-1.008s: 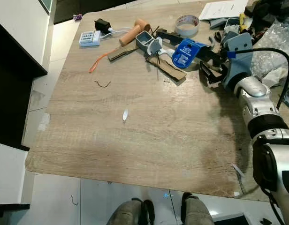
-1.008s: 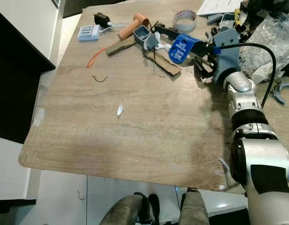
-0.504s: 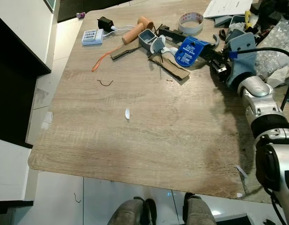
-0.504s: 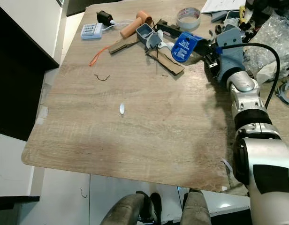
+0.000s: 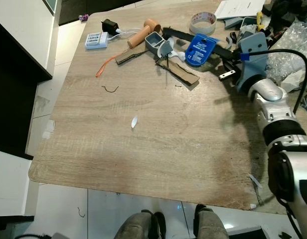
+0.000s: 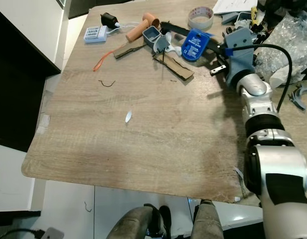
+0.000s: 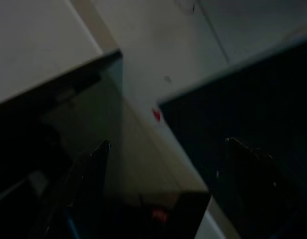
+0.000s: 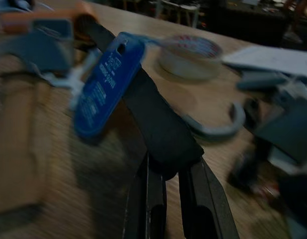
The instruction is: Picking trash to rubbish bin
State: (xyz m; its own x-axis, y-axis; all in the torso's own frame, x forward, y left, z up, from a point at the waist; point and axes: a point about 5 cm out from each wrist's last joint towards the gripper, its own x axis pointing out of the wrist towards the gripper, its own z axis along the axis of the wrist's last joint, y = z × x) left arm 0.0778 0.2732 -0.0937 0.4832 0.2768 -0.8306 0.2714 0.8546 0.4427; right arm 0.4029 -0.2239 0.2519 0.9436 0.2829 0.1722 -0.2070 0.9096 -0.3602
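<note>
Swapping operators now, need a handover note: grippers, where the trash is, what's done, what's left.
Right gripper: shut on the black strap with the blue tag, at the table's far right.
Left gripper: open, hanging idle in shade off the table.
On the table: cardboard strip, tape roll, orange strip, small white scrap.
Done: strap gripped.
Left: carry it to the bin, then the rest.

The right hand (image 8: 166, 172) stayed low over the counter (image 5: 158, 134), holding the black strap (image 8: 153, 119) and its blue tag (image 5: 200, 49).
</note>
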